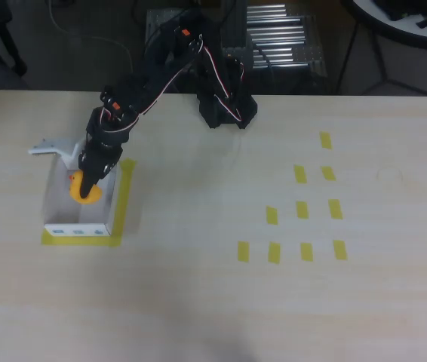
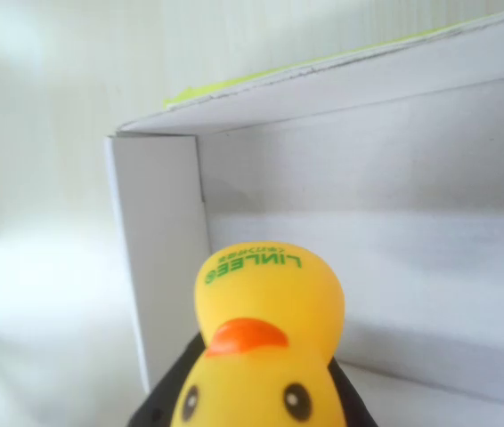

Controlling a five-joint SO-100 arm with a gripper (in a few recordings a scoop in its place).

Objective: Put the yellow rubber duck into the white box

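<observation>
- While the arm reaches out to the left side of the surface (image 1: 198, 302) in the overhead view, its claw (image 1: 89, 179) hangs over the open top of the white box (image 1: 59, 200), and that is the relation the coming move turns on: duck directly above the box's hollow, with the walls all round it
- Clamped in the claw is the yellow rubber duck (image 1: 85, 190); the dark fingers press on either side of its body, as the wrist view shows beneath the duck (image 2: 265, 338)
- From the claw the duck lies straight below and slightly towards the near side, its rounded body poking out past the fingertips
- In the wrist view the duck's face, orange beak and dark eyes look at the camera, green lettering on its chest, and the box's white inner corner (image 2: 158, 267) and far wall stand close behind it
- Whether the duck already touches the box floor I cannot tell; it looks to sit low inside the walls
- Judged from this, the carrying is nearly done: what remains is to part the fingers and lift clear without catching the thin wall
- Yellow tape (image 1: 123, 204) frames the box on the surface, and more short tape strips (image 1: 302, 210) lie well apart to the right
</observation>
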